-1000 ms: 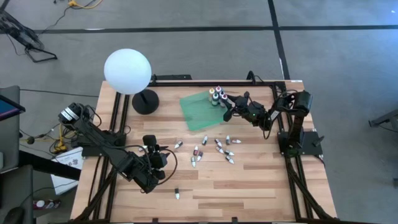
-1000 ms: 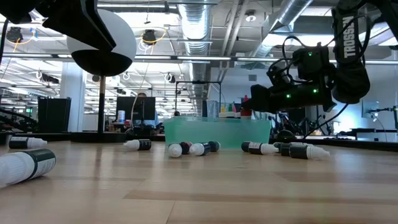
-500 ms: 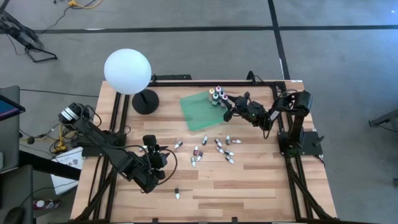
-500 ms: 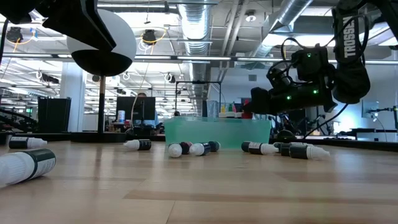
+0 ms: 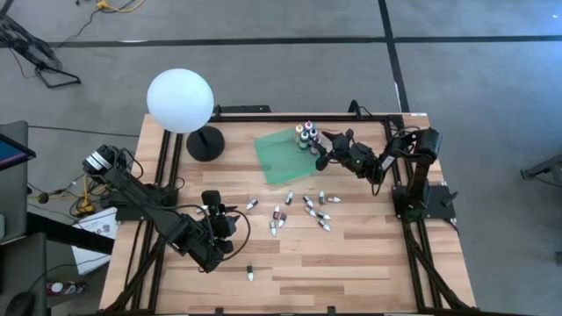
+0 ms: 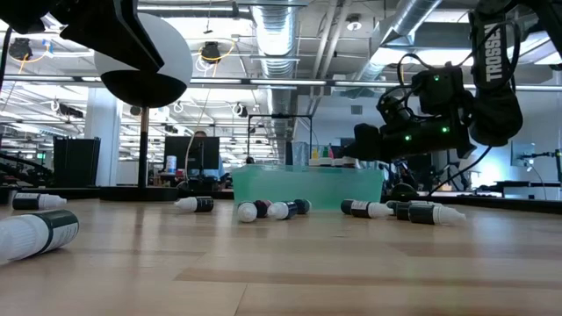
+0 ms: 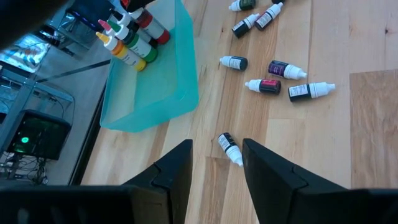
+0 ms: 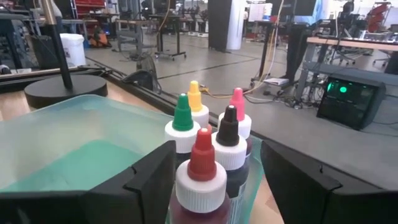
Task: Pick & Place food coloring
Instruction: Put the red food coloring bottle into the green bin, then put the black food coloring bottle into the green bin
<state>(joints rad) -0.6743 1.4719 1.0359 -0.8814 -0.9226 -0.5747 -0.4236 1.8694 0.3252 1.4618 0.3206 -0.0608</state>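
A flat green tray lies at the table's far middle. Several food coloring bottles stand upright in its far right corner. My right gripper reaches in level from the right and is open, its fingers on either side of a red-capped bottle that stands on the tray floor. Behind it stand green-, yellow-, dark- and pink-capped bottles. Several small white-tipped bottles lie on the wood near the tray. My left gripper hangs open above the near left of the table, with nothing between its fingers.
A white globe lamp on a black round base stands at the far left. One small bottle lies alone near the front edge. Black frame rails run along the table's left and right sides.
My right gripper has opened and let go of the red-capped bottle, which now stands in the tray with the others. The hand itself has stayed in place.
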